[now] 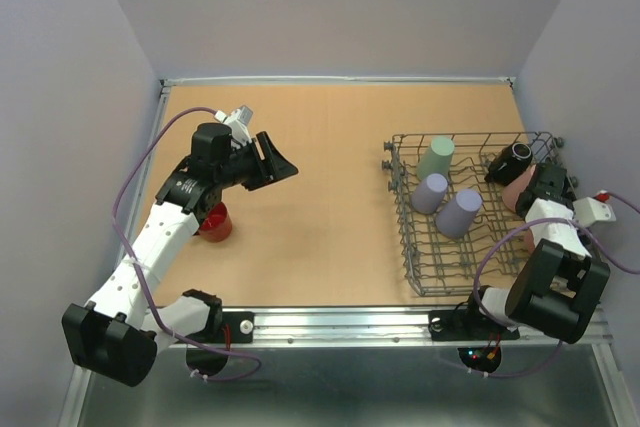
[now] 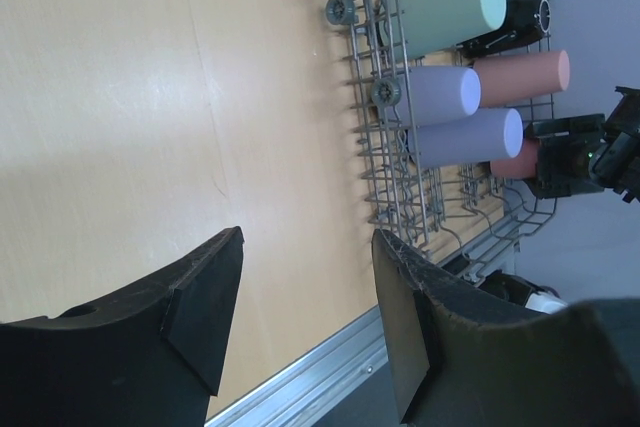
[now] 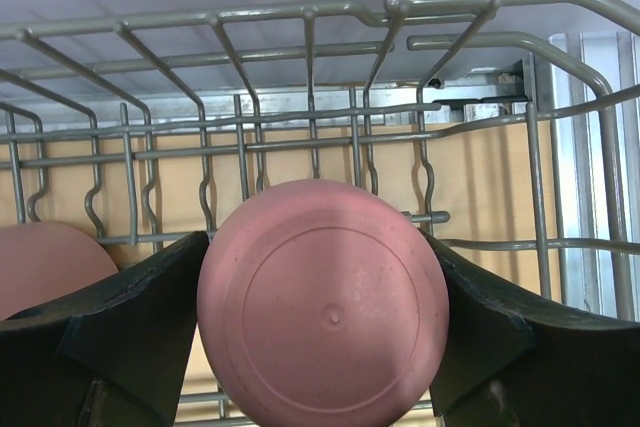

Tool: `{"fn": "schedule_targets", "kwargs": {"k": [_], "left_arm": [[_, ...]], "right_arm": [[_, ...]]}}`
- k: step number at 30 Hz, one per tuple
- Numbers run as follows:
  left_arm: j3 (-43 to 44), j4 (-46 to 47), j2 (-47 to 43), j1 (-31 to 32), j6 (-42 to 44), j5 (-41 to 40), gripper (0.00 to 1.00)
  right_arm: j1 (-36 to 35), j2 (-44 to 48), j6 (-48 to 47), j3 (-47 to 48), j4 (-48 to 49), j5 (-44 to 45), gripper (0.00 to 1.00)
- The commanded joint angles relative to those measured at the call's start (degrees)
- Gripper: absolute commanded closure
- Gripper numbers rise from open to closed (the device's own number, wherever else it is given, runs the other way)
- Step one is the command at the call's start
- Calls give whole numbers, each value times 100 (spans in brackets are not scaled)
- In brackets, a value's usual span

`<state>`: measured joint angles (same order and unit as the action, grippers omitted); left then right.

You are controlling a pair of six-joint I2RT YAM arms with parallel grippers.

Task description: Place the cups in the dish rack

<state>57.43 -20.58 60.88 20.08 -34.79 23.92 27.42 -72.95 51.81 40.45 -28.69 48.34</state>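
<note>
The grey wire dish rack (image 1: 455,136) stands at the right. In it lie a sage-green cup (image 1: 435,157), two lavender cups (image 1: 430,192) (image 1: 459,213), a dark mug (image 1: 510,162) and a pink cup (image 1: 518,187). My right gripper (image 1: 535,190) is inside the rack, shut on a second pink cup (image 3: 325,312) whose base faces the camera; the other pink cup (image 3: 40,259) lies to its left. The red mug (image 1: 215,222) stands on the table, partly hidden under my left arm. My left gripper (image 1: 272,162) is open and empty above the table (image 2: 305,297).
The left wrist view shows the rack (image 2: 385,197) with its cups and the right gripper (image 2: 590,152) beyond it. A metal rail (image 1: 340,322) runs along the table's near edge. Grey walls close in the left, back and right sides.
</note>
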Motion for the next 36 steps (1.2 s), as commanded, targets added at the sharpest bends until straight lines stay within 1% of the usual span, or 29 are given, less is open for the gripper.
{"fn": "schedule_targets", "kwargs": {"k": [1, 2, 3, 4, 5, 6, 7, 9, 10, 12, 13, 15, 19, 28, 36], "left_arm": [[-48, 282, -59, -74, 51, 77, 36], [-48, 291, -33, -91, 51, 69, 36], [-48, 317, -24, -92, 42, 95, 36], [-48, 318, -15, -92, 42, 86, 37], [-48, 344, -15, -100, 33, 112, 37], [-39, 344, 2, -100, 33, 121, 37], [-39, 353, 11, -100, 33, 130, 37], [-21, 353, 29, -100, 33, 130, 37], [-21, 361, 20, -100, 33, 139, 37], [5, 344, 20, -100, 33, 139, 37], [5, 327, 20, -100, 33, 130, 37], [23, 318, 11, -100, 51, 130, 37], [23, 309, 3, -100, 51, 156, 37], [-4, 326, -41, -100, 33, 209, 37], [-48, 335, -129, -100, 7, 244, 38]], "right_arm": [[44, -9, -83, 297, 223, -298, 91], [44, 26, -92, 297, 223, -325, 86], [44, 61, -118, 315, 232, -334, 74], [44, 61, -136, 332, 232, -351, 73], [44, 61, -188, 367, 232, -360, 63], [44, 53, -215, 367, 241, -369, 59], [44, 44, -224, 385, 249, -378, 49], [44, 52, -259, 394, 241, -421, 39], [44, 61, -268, 394, 241, -439, 29], [44, 105, -303, 411, 241, -465, 19], [44, 123, -303, 411, 241, -474, 12], [44, 184, -364, 420, 241, -500, 6], [44, 289, -514, 473, 232, -466, 0], [44, 667, -839, 736, 162, -422, 0], [44, 949, -1024, 1281, -286, -421, 0]]}}
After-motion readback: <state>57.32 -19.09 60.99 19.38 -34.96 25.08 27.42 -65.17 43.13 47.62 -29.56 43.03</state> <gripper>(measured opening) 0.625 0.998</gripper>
